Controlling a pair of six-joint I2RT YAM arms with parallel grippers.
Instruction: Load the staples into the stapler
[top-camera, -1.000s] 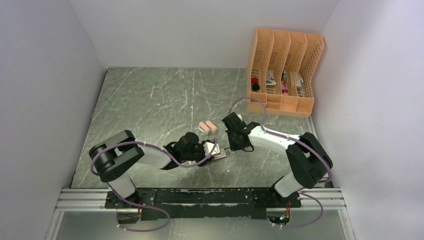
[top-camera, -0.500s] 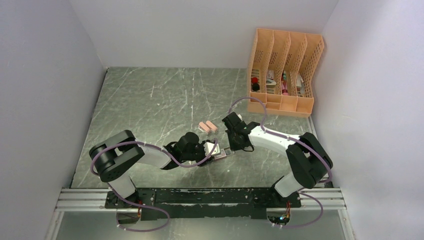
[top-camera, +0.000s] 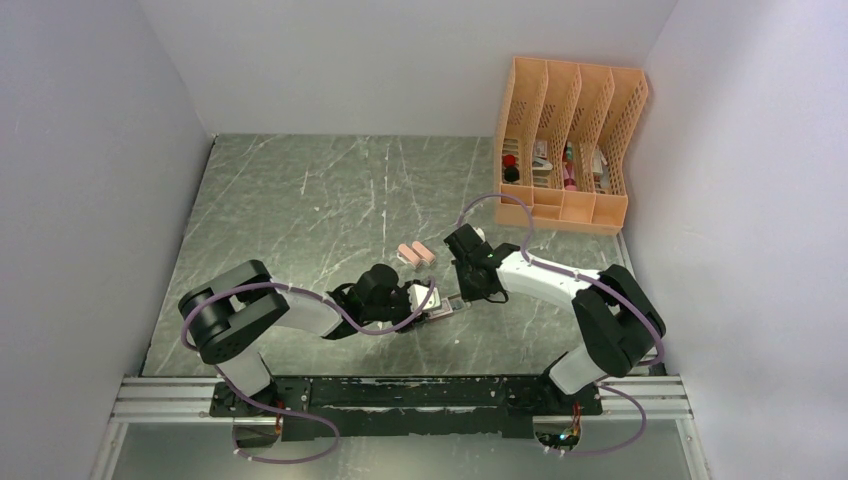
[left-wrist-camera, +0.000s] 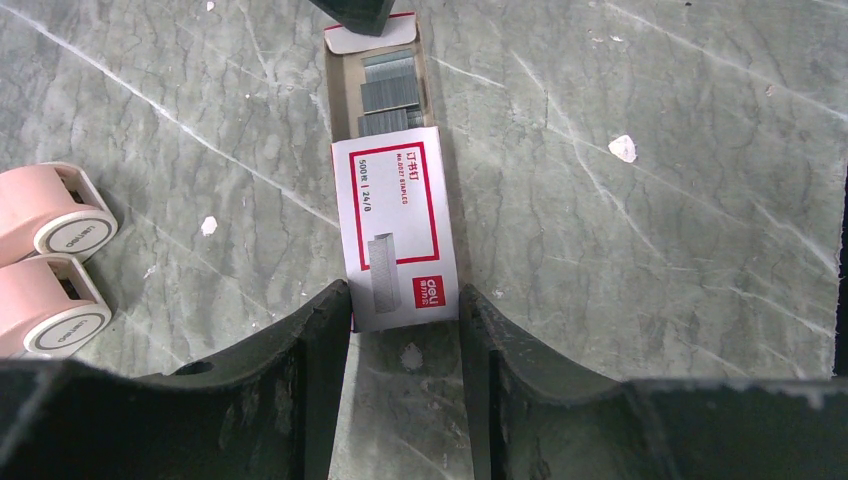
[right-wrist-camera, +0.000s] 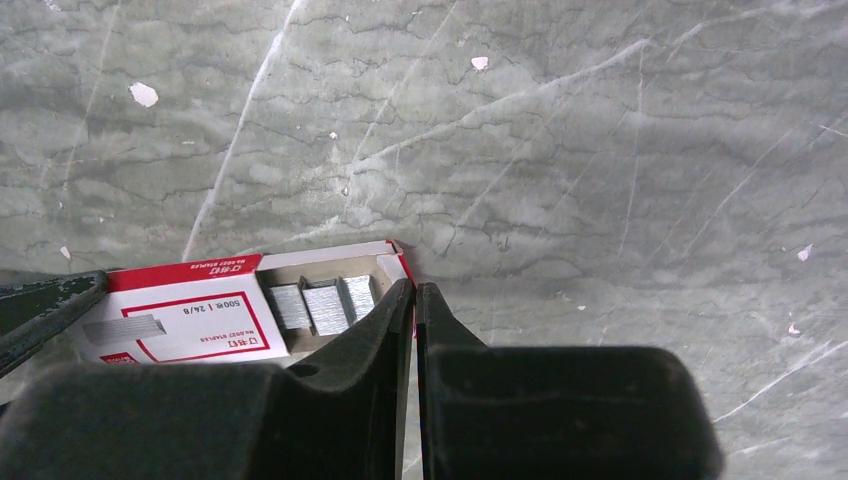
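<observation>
– staples (left-wrist-camera: 388, 95) lay in the grey tray (left-wrist-camera: 347, 40), pulled half out of the red-and-white box (left-wrist-camera: 395, 230) on the table (left-wrist-camera: 650, 200).
– did anything move just then?
– almost nothing. the left gripper (left-wrist-camera: 403, 310) squeezed the box's sides. the right gripper (right-wrist-camera: 413, 295) had its fingers pressed together at the tray's end; i couldn't tell if they pinched it. no strip was out yet.

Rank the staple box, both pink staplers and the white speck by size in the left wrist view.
Staple box, largest.
Upper pink stapler and lower pink stapler: alike, both cut off at the edge.
White speck, smallest.
</observation>
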